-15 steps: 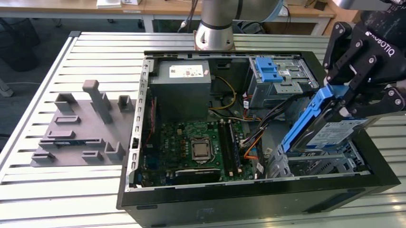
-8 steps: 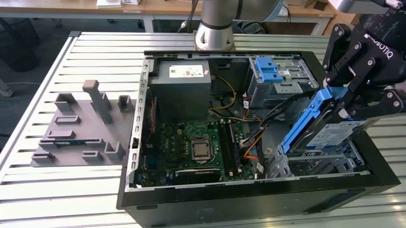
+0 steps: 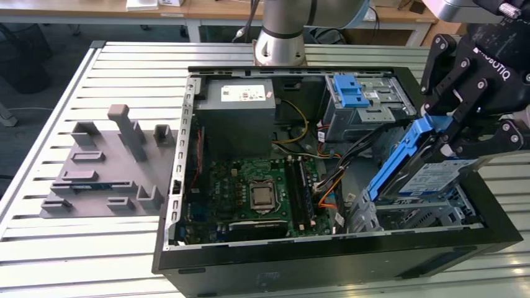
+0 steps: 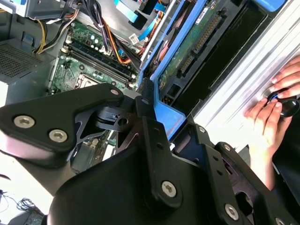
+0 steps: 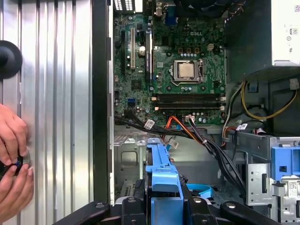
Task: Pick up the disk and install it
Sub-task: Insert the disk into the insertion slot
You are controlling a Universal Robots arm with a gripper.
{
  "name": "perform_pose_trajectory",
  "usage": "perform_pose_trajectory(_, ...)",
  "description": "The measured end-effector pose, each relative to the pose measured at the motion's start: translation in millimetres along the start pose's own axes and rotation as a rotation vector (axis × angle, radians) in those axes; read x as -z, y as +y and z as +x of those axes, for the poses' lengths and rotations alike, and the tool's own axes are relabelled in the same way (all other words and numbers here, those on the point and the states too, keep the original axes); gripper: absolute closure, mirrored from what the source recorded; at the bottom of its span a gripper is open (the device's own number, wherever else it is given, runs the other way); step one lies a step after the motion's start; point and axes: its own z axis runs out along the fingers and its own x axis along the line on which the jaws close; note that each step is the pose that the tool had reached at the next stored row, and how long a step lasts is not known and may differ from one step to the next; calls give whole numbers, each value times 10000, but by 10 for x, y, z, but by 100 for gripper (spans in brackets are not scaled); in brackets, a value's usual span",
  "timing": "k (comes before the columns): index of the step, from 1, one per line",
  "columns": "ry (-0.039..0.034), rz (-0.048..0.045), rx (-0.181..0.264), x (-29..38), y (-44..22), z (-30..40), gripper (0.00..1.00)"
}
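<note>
Plainly, the disk [image 3: 426,179] sits tilted — clamped in the gripper [image 3: 460,141].

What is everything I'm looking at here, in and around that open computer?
computer case: one, black, open on table
motherboard: one, green, case floor
metal box: one, grey, beside motherboard
latch bracket: one, bright blue, on drive cage
disk: one, silver-grey, blue rails, tilted over case
fixture block: one, grey, exterior view's left
robot arm: one, silver, beyond case in exterior view
end effector: one, black, gripping the disk
person's hands: two, on table beside case
</note>
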Motion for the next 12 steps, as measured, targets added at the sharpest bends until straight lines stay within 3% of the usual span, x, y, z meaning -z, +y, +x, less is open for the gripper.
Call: perform_pose_trajectory(12,-1,0,0,-42,-5,2,64)
